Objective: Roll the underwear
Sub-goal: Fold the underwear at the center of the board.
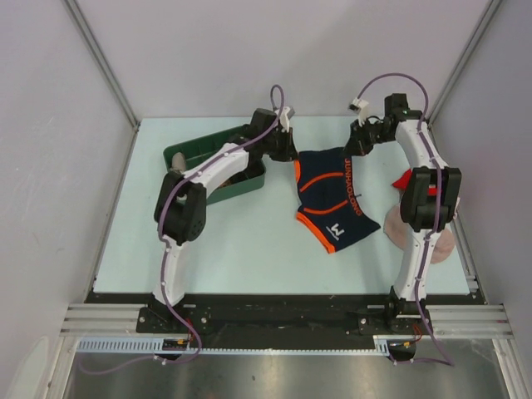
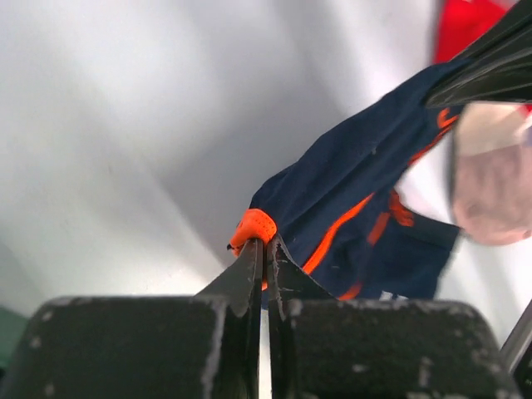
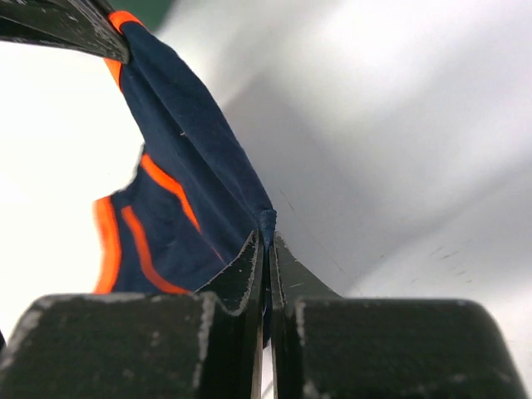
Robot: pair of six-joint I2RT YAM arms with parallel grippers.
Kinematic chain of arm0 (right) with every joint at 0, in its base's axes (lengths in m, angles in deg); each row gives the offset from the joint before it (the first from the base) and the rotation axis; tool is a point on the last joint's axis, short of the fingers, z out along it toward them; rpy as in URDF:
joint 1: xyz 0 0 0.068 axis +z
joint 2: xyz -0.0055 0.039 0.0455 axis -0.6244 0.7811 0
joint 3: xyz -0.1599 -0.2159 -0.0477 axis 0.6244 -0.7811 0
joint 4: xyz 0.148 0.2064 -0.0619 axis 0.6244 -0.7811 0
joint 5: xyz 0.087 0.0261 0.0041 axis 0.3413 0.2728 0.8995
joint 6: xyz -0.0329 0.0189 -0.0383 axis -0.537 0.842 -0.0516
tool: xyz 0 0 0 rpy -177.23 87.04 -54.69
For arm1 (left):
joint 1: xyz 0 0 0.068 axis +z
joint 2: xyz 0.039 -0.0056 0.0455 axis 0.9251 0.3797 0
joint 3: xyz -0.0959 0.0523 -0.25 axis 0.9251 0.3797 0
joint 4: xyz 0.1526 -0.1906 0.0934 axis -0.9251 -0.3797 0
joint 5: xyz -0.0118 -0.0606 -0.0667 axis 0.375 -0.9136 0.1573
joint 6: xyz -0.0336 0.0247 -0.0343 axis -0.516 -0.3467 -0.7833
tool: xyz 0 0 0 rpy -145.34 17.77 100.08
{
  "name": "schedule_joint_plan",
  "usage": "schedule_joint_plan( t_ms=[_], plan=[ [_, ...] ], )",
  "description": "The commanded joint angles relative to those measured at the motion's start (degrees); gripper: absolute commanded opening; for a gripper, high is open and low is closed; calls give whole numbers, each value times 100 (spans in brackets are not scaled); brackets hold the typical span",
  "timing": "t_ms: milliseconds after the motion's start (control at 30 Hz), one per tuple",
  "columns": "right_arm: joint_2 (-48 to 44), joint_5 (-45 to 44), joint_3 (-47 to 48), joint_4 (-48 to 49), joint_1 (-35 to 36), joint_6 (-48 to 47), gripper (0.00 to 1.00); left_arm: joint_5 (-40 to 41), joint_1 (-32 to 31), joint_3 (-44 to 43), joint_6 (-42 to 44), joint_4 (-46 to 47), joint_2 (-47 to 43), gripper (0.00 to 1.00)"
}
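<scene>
Nearest, on the pale desk, a beige-pink cloth lies well to the near side of the right tool, partly hidden behind that arm. Level with it, the orange-trimmed near end of the underwear, with its white logo, rests on the desk, on the near side of both tools and between them. Farther in, a red cloth shows just to the near right of the right tool, behind the arm.

The navy briefs run up from there to a side edge, which is stretched taut between the two tools. The left tool has its jaws closed tight on an orange-trimmed corner of a leg opening. The right tool is likewise clamped narrow on a navy fold at the opposite corner.

A green tray sits on the desk to the left of the left tool, under that arm.
</scene>
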Motion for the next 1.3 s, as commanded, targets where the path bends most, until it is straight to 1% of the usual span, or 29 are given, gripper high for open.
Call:
schedule_joint_plan(
  t_ms=[0,200,300,433,533,667,833,1000,1267],
  plan=[
    [-622,315,-318,292,53,-52,0,48,-48,535,223,604,-813,0],
    [-1158,289,-1406,625,45,-359,0,-181,-188,1221,373,807,-1200,0],
    [-1377,254,-1785,723,27,-517,0,-234,-250,1520,347,912,-1314,0],
    [-1747,403,-2320,854,-96,-710,0,-208,-390,1942,312,1150,-1726,0],
    [-2036,570,-2708,943,-236,-895,0,-146,-636,2179,329,1220,-1903,0],
    [-2275,720,-3051,934,-386,-1194,0,-6,-847,2592,233,1466,-2175,0],
    [-2187,772,-3193,723,-605,-1739,0,196,-1146,2724,119,1554,-2237,0],
    [-1967,869,-3271,293,-834,-2467,0,241,-1348,2839,-14,1642,-2167,0],
    [-1809,703,-3474,-120,-1072,-3066,1,276,-1647,2883,-136,1651,-1957,0]
  ],
)
